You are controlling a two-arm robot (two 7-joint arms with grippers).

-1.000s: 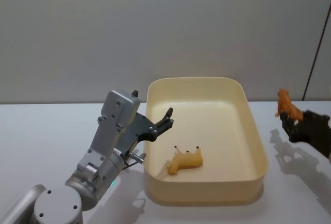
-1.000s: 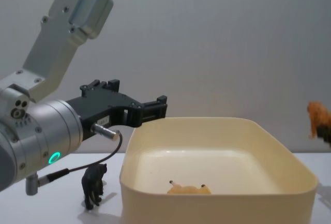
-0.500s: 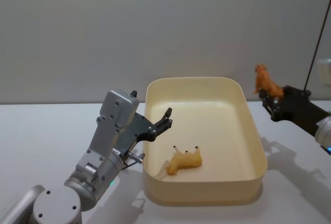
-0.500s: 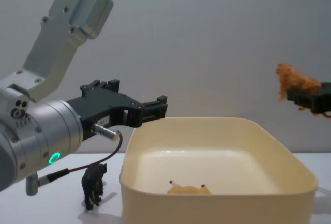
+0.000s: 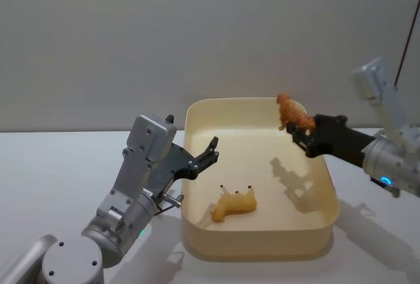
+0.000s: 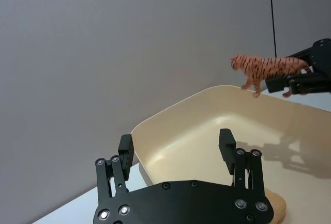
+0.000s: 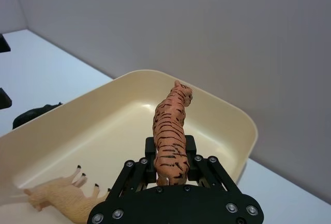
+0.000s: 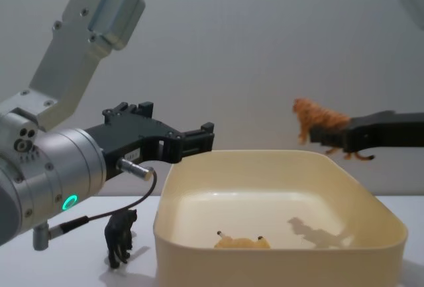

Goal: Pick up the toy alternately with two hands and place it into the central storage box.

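- Nearest us, the silver left arm with its green ring light reaches forward over the white surface (image 5: 59, 166), and its left claw (image 5: 211, 151) hangs at the left rim of the box, fingers spread wide with nothing between them
- Low beside that arm we see a small black animal figure (image 8: 120, 237) standing on the surface, just outside the box's left wall
- The cream-yellow storage box (image 5: 256, 244) sits mid-surface; a pale animal figure (image 5: 235, 205) lies on its side on the box floor, toward the near left
- From the right, the right claw (image 5: 300, 132) reaches in above the right half of the box, its fingers clamped on the hindquarters of the tiger toy (image 5: 290, 111)
- We see the striped orange tiger held in the air above the rim, head pointing away from the claw, its shadow falling on the box floor below
- A plain grey wall closes the scene behind
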